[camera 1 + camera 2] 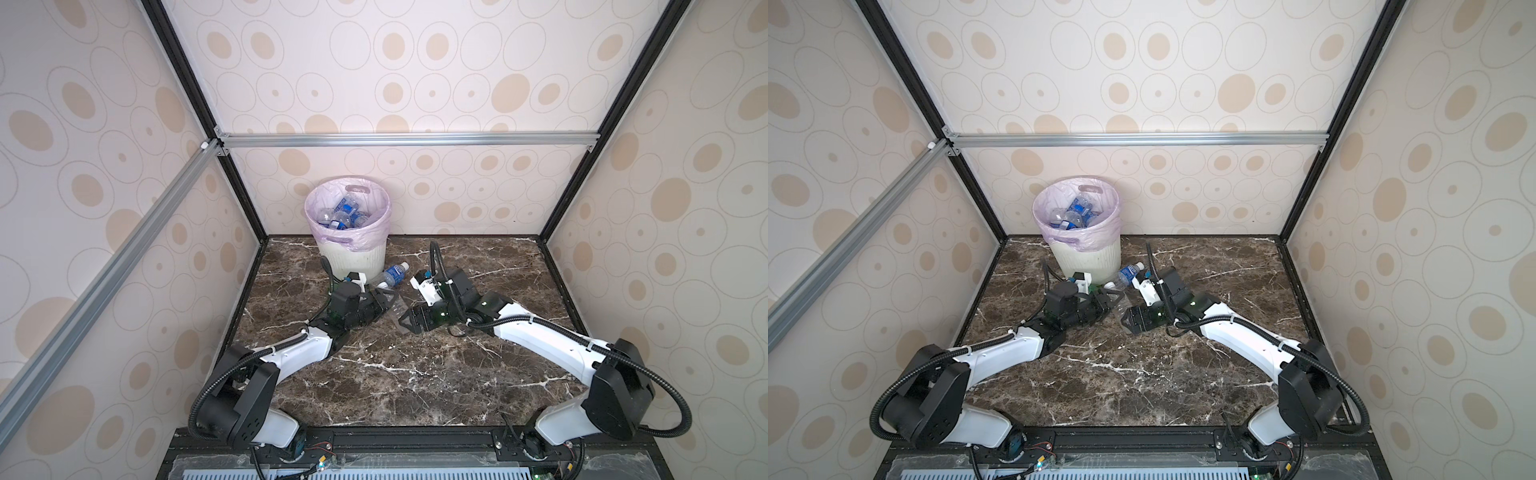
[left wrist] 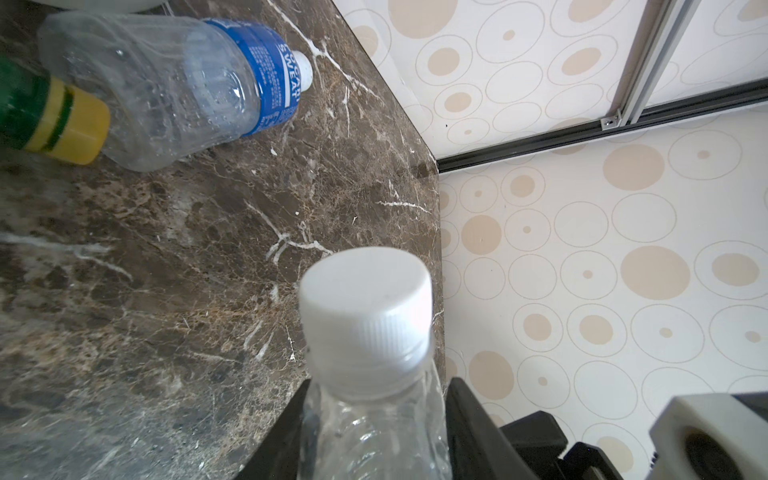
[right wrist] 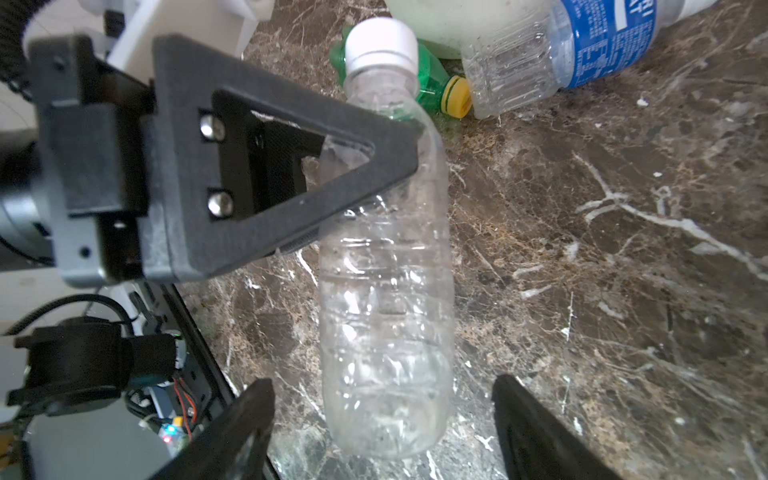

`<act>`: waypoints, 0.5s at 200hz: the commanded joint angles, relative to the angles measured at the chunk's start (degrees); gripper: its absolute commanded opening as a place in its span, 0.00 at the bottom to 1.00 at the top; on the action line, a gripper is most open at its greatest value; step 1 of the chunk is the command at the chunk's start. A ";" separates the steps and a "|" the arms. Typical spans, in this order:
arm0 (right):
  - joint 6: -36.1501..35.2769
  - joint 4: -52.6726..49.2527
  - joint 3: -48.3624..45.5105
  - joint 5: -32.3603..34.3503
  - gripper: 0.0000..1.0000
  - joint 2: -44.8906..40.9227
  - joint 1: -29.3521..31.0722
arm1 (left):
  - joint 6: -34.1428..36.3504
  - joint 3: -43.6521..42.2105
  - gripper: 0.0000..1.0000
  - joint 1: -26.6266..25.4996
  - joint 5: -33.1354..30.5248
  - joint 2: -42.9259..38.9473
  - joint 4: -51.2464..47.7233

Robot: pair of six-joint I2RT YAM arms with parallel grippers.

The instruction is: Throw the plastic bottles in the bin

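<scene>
My left gripper (image 2: 376,415) is shut on the neck of a clear plastic bottle (image 3: 386,291) with a white cap (image 2: 365,299). It holds the bottle low over the marble table, in front of the bin (image 1: 353,259). My right gripper (image 3: 382,384) is open, its fingers standing apart on either side of that bottle's base. In both top views the two grippers (image 1: 386,300) (image 1: 409,322) face each other across this bottle. A blue-labelled bottle (image 1: 395,274) and a green bottle with a yellow cap (image 3: 432,83) lie at the bin's foot. Several bottles (image 1: 343,214) lie inside the bin.
The white bin with its pink liner (image 1: 1077,237) stands at the table's back left, near the rear wall. Patterned walls close the table (image 1: 395,374) on three sides. Both arms reach in from the front rail (image 1: 415,440).
</scene>
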 commanded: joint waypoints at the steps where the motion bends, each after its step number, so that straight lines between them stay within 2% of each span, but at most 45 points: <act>1: -0.75 0.28 1.57 2.00 0.94 -2.77 0.32 | 0.12 1.41 0.48 1.38 -1.41 -2.85 -2.63; 15: -0.68 0.78 1.47 3.45 1.00 -4.11 0.29 | 0.77 2.25 0.48 2.42 -1.62 -4.33 -4.02; 56: -0.39 3.94 1.04 7.67 1.00 -8.25 0.28 | 3.95 6.77 0.48 6.74 -1.74 -8.06 -9.48; 100: -2.47 4.23 4.79 8.57 1.00 -8.29 0.26 | 6.70 12.66 0.49 11.05 -1.80 -10.47 -15.19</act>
